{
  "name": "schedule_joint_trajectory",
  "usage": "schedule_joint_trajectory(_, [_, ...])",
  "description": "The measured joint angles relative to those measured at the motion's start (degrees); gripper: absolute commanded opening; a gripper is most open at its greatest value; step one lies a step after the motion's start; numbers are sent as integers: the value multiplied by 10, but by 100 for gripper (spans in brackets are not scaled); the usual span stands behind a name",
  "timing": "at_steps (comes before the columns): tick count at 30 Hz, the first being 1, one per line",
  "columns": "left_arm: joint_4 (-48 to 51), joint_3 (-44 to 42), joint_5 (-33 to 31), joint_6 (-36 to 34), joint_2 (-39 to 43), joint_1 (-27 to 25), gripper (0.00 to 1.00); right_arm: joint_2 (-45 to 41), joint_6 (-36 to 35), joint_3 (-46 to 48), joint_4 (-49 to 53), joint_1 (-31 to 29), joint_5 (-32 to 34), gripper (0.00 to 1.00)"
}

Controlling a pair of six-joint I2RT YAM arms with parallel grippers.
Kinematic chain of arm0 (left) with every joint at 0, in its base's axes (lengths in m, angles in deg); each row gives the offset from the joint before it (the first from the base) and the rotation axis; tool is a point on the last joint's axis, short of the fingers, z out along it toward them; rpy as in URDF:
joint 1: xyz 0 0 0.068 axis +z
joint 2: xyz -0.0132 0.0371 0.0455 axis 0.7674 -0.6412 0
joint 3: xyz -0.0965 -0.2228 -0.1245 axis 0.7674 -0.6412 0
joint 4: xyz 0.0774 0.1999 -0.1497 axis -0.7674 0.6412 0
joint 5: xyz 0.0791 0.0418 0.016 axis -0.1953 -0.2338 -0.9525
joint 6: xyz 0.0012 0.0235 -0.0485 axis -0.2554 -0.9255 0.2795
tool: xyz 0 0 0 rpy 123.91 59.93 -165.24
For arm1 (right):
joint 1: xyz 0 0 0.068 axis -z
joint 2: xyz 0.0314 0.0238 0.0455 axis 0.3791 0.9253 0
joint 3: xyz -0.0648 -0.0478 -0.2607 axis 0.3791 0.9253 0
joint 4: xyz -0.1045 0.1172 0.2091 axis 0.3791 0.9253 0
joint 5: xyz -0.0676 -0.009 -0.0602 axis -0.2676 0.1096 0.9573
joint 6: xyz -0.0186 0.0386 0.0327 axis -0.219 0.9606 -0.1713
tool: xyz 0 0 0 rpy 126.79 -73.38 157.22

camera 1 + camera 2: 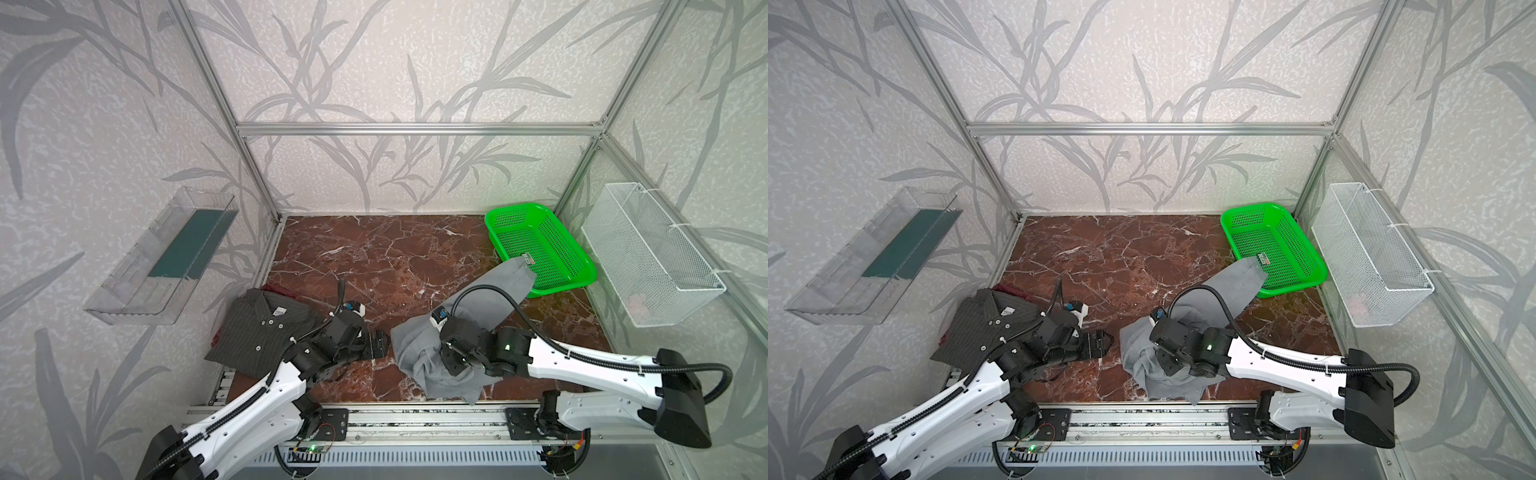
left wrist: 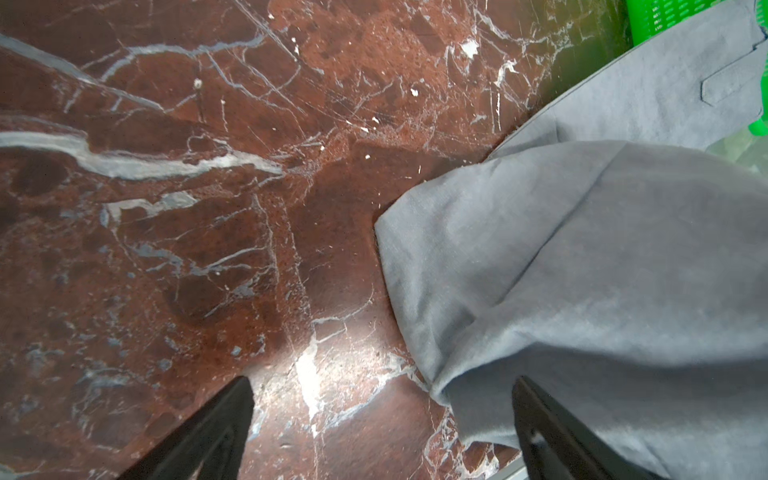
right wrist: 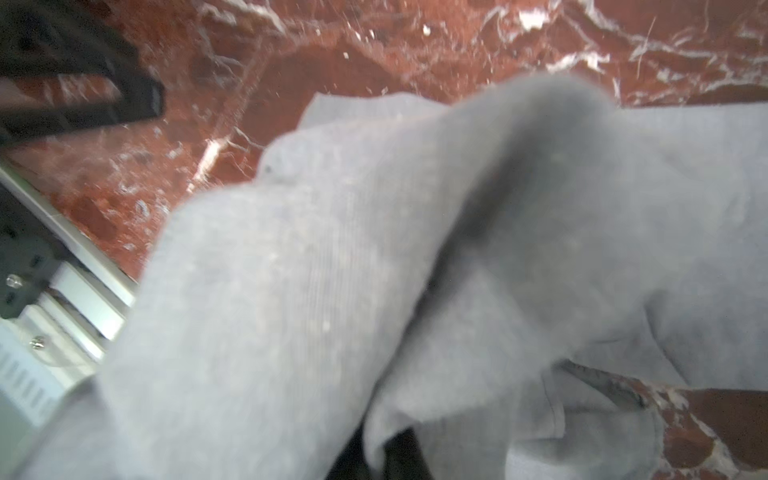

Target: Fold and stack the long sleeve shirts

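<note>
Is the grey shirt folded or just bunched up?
Bunched up, not folded: the grey shirt lies in a crumpled heap, one sleeve stretched out over the green basket's edge.

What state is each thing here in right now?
grey shirt: crumpled, one sleeve end over the green basket rim.
striped shirt: folded, buttoned, lying flat.
green basket: upright, holding no shirt.
left end effector: open, over bare table beside the grey shirt.
right end effector: shut on the grey shirt.
</note>
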Motion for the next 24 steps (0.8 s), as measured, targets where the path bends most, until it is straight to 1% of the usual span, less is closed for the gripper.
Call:
schedule_joint_trajectory(2, [-1,-4,-5,0,19,-13,97,1,-17,-36,2,10,-7,0])
schedule_joint_trajectory(6, [-16,-4,-17,-5,73,-57,97,1,-49,-145,16,39,-28,0])
schedule_joint_trajectory(12, [-42,0,-68,-45,111,-155,97,13,-99,-324,73,68,-52,0])
schedule_joint_trajectory(17, [-74,32,-95,-81,82,-214,99,52,-141,-468,135,72,-47,0])
schedule_joint_trajectory(21, [-95,85,-138,-118,31,-277,99,99,-165,-586,192,78,-41,0])
schedule_joint_trajectory(24, [-99,129,-179,-144,3,-300,99,133,-175,-671,231,79,-40,0])
